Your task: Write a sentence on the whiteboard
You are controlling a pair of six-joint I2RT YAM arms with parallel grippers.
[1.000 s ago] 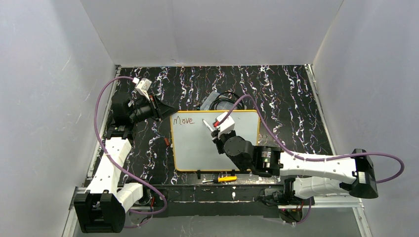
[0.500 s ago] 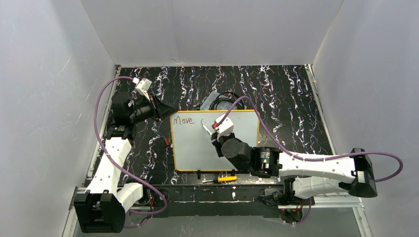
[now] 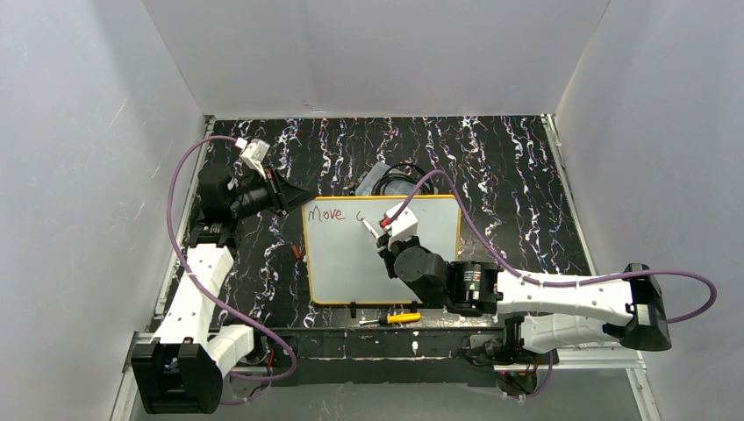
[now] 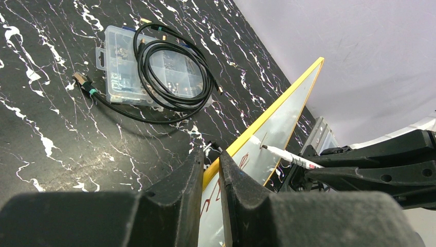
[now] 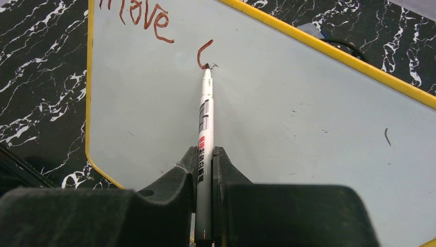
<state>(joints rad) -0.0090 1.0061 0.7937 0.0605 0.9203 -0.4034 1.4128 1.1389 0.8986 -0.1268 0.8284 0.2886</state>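
Note:
The whiteboard [image 3: 351, 263] stands tilted on the black marbled table, white with a yellow rim. The sentence [image 3: 326, 213] reads "Move" followed by a "c" [image 5: 204, 51], in reddish-brown along the top left. My right gripper [image 5: 204, 154] is shut on a white marker [image 5: 204, 113], whose tip touches the board at the bottom of the "c". My left gripper [image 4: 211, 154] is shut on the whiteboard's yellow rim [image 4: 288, 92] at its top left corner [image 3: 304, 203]. The left wrist view also shows the marker [image 4: 288, 154] on the board.
A clear plastic parts box [image 3: 386, 180] with a coiled black cable [image 4: 169, 67] on it sits just behind the whiteboard. A yellow-handled screwdriver [image 3: 395, 318] lies in front of the board's near edge. A small red object [image 3: 296, 250] lies left of the board. White walls enclose the table.
The marker has drawn a "c" after "Move", and my right gripper shifted slightly with the stroke. My left gripper has stayed shut on the rim.

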